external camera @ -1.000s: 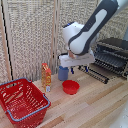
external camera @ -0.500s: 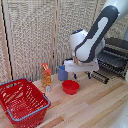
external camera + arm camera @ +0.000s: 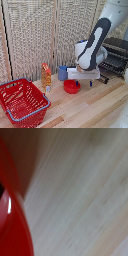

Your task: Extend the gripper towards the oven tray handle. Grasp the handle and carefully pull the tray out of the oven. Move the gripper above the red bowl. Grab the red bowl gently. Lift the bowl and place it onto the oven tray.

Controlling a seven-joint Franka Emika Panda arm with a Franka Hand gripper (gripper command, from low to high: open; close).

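White and blocky, the gripper [image 3: 90,81] at the end of the big white-and-black arm is hanging low over the pale wooden tabletop [image 3: 95,107], just above and a little to the exterior view's right of the small round bright-red plastic bowl [image 3: 72,86]. Its short blue-tipped fingers are spread well apart, though the picture is soft. It is not holding anything that I can see. In the wrist view, only a curved red edge of the bowl [image 3: 12,213] is showing beside bare wood, very blurred, so the camera is looking past the rim and not down into the middle.

Behind the bowl a blue cup [image 3: 62,73] is standing, and an orange carton [image 3: 46,76] is standing further to the exterior view's left, near the large red plastic basket [image 3: 21,100]. The black toaster oven [image 3: 116,54] is sitting at the exterior view's right, with the dark wire tray [image 3: 114,62] showing at its front opening.

In my judgement the risk is the offset: if the gripper is descending from here, one finger may be landing on the rim and tipping or pushing the light bowl toward the cup instead of closing around its wall.
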